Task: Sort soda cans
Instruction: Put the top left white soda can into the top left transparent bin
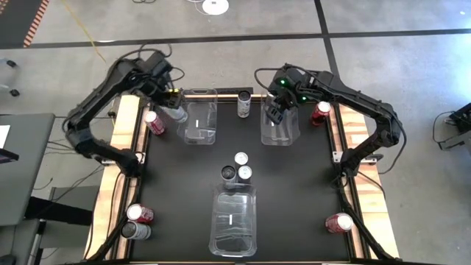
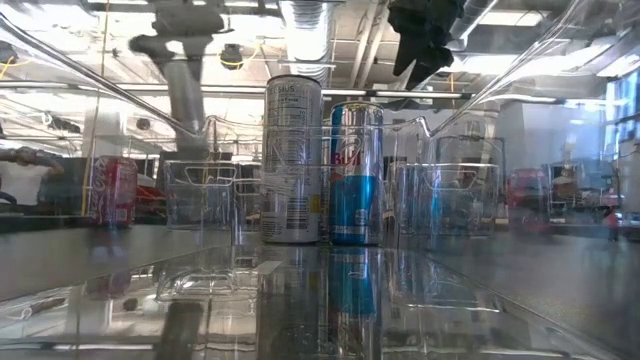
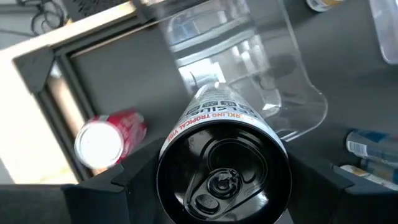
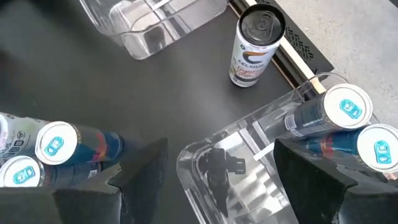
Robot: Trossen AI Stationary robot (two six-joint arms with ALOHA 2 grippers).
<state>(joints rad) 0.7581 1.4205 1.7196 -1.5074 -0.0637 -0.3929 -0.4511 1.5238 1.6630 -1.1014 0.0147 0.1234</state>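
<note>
Left wrist view pretty much tells the story: the left gripper (image 3: 217, 186) is clamped on a white can (image 3: 221, 149) with a black top, one dark finger on each side, top end facing the camera and the long axis running straight out along the fingers. Dead ahead past the can's far end is the clear bin (image 3: 249, 68) at the left rear of the table, so what matters for the coming move, I'd say, is that the bin lies just forward of the can along its own axis. From the high view the left gripper (image 1: 175, 103) sits right beside that bin's (image 1: 199, 116) outer wall, arm reaching in from the left edge with the wrist angled toward the bin, and a red can (image 1: 154, 122) lies on the table just next to it. Right gripper (image 1: 277, 110) hangs over the other rear bin (image 1: 281, 132) with its fingers spread and nothing between them; its own camera shows two blue-topped cans (image 4: 348, 124) already standing in that bin and a white Celsius can (image 4: 254, 46) standing between the two rear bins. Three more cans (image 1: 237, 171) stand bunched mid-table just behind the front bin (image 1: 234, 221). The left arm is clearly the nearer one for dropping its can in the left bin.
</note>
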